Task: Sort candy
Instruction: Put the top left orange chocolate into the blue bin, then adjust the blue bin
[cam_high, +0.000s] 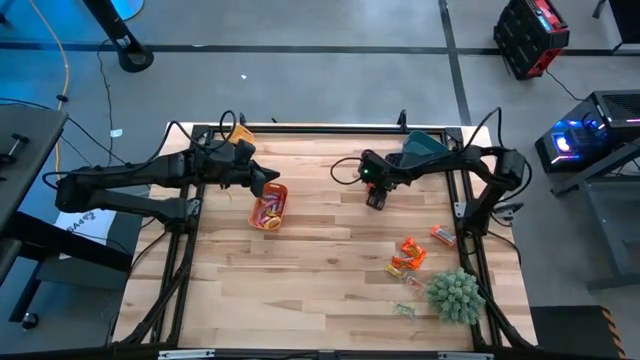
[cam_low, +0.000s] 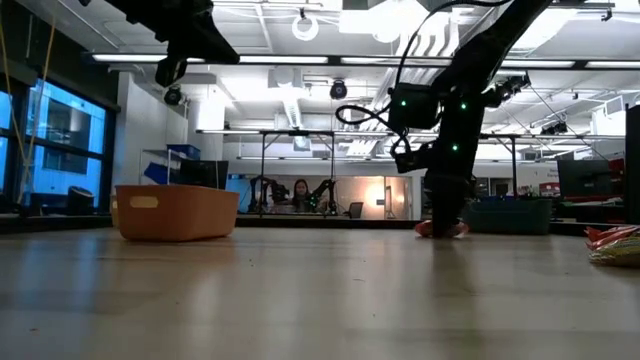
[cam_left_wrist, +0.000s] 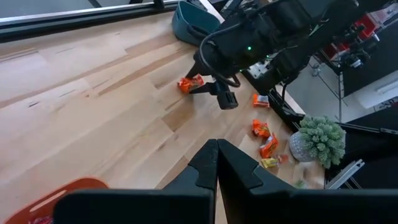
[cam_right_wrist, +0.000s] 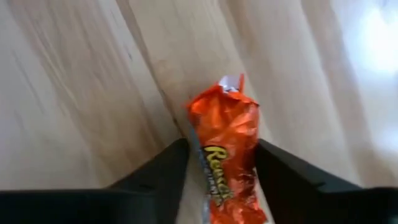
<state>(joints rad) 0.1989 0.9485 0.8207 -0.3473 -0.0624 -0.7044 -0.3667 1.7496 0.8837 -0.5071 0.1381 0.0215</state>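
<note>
An orange-wrapped candy (cam_right_wrist: 224, 143) lies on the wood between the fingers of my right gripper (cam_right_wrist: 222, 149), which stands near the table's middle (cam_high: 375, 198), pointing down. More candy (cam_high: 408, 256) lies scattered near the right edge. Several sweets sit in the orange tray (cam_high: 268, 208). My left gripper (cam_left_wrist: 216, 155) is shut and empty, and it hovers above that tray's far edge (cam_high: 266, 184). My right gripper is closing on the orange candy across its width, one finger (cam_right_wrist: 171, 168) on each long side of the wrapper (cam_right_wrist: 211, 168). The fingers come from above, pointing down. In the low view the candy (cam_low: 440, 228) rests on the table at the fingertips.
A teal tray (cam_high: 420, 148) sits at the far right corner and a yellow tray (cam_high: 240, 132) at the far left. A spiky green plant ball (cam_high: 455, 295) stands near the right near corner. Bare wood spreads across the middle and near side.
</note>
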